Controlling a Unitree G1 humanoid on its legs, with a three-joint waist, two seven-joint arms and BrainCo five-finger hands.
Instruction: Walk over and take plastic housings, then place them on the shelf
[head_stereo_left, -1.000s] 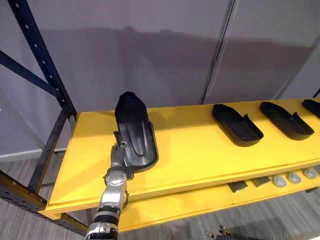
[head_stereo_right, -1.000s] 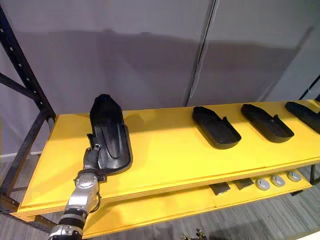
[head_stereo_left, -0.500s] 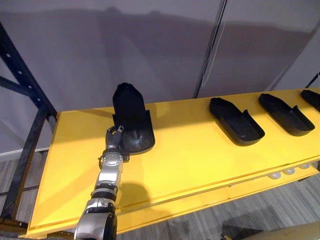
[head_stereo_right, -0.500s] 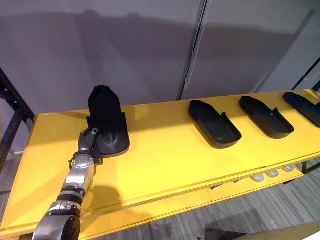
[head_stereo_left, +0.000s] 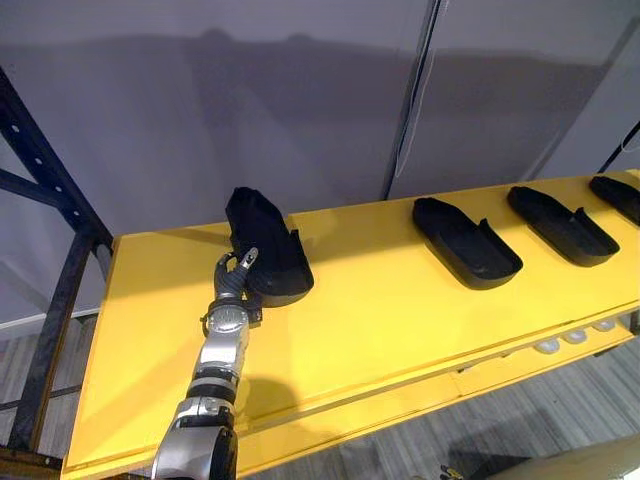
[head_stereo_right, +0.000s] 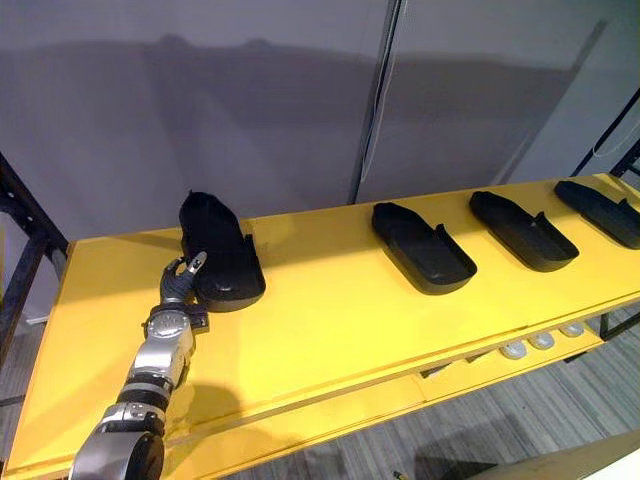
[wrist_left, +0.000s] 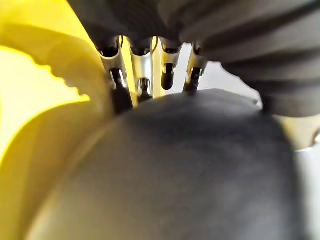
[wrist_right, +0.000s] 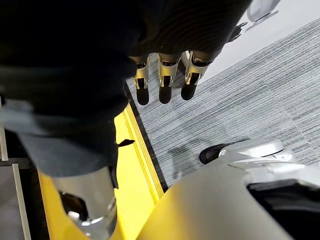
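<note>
1. While housing sits at shelf left end, my L hand touches its near rim, fingers fairly straight; R hand hangs relaxed.
2. Prob light, stiff, slick plastic; I'd pinch rim wall.

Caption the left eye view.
Left hand touching a black plastic housing on the yellow shelf; three more alongside.

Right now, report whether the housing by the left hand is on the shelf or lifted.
Apparently on it: the plastic housing meets the yellow shelf with no gap, left hand alongside.
</note>
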